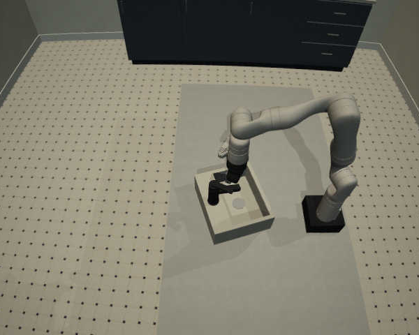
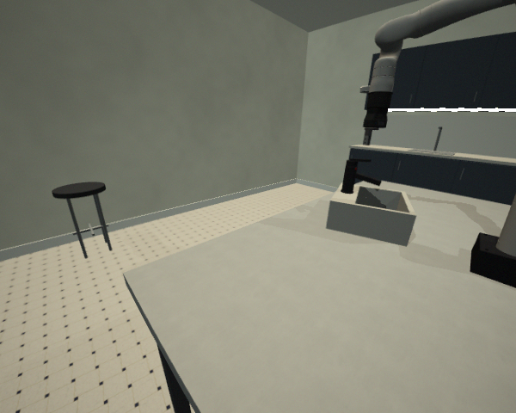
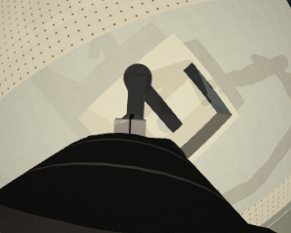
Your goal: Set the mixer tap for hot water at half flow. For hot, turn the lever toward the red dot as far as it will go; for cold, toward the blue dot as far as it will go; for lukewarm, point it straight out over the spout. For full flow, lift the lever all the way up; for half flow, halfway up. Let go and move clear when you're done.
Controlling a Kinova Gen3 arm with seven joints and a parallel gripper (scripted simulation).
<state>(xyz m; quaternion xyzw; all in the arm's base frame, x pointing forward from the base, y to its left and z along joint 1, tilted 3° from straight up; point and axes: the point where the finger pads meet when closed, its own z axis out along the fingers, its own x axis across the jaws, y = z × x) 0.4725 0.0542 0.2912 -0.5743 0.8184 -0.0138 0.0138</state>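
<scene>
The black mixer tap (image 1: 213, 197) (image 2: 347, 180) stands at the basin's edge. Its lever (image 2: 359, 160) (image 3: 136, 103) lies about level, not lifted. In the wrist view it points to one side of the spout (image 2: 368, 179) (image 3: 166, 114). No red or blue dot can be made out on the tap body under the lever. My gripper (image 1: 229, 181) (image 2: 366, 143) (image 3: 132, 123) is shut and empty, its fingertips together. It hangs above the lever with a visible gap in the exterior view. In the wrist view the fingertips cover the lever's outer end.
The pale basin (image 1: 244, 227) (image 2: 368, 223) stands on the grey table (image 1: 260, 281) (image 2: 293, 306), below the arm. The robot's black base block (image 1: 323, 226) (image 2: 482, 260) stands to its right. A stool (image 2: 78, 190) and dark cabinets (image 1: 216, 32) are farther off.
</scene>
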